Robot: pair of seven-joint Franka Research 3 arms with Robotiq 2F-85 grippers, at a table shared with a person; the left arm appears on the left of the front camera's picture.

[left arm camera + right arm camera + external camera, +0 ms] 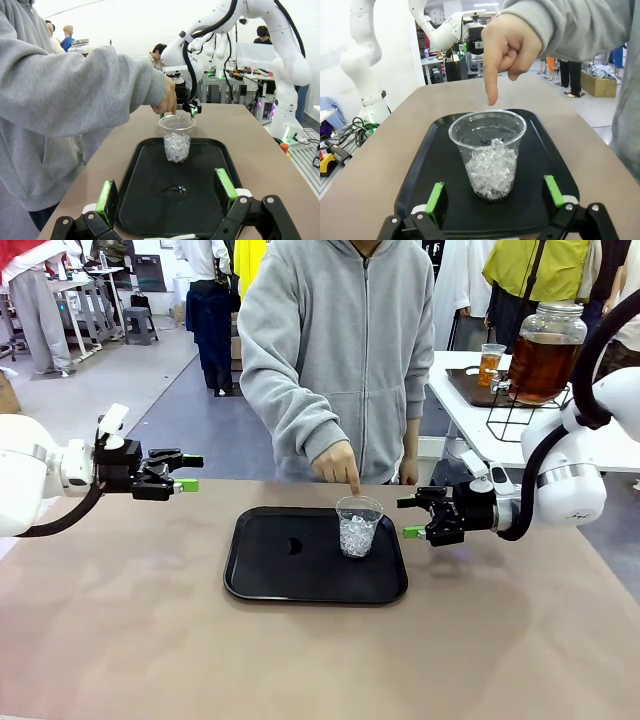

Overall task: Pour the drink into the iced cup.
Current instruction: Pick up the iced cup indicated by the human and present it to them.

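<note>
- A black tray [270, 575] is lying in the middle of the brown bench [120, 630], and the iced cup [358, 526] is standing upright toward the tray's 2 o'clock corner.
- A person in a grey hooded top is standing at the bench's far edge. The person's hand [335, 462] is pointing its index finger straight down, the tip just above the cup's far rim [488, 152].
- The left gripper [189, 472] is hanging above the bench at about 10 o'clock from the tray, well apart from the cup. Its fingers [106, 197] are spread wide and holding nothing.
- The right gripper [408, 518] is hovering at 3 o'clock from the cup, just beside the tray's edge. Its fingers [552, 190] are also gaping wide and empty, and in the right wrist view the cup is sitting between them but farther out.
- The drink [540, 368], an amber-brown liquid, is sitting in a large clear jar [553, 315] on a wire stand [510, 415], on a white side table [460, 405] at 1 o'clock from the cup, well apart from the left arm only.
- A small cup [490, 365] of the same amber liquid is standing just beside the jar.
- The iced cup is clear plastic, about half filled with crushed ice, with no liquid showing in it.
- A small dark mark [174, 189] is showing on the tray's bare floor.
</note>
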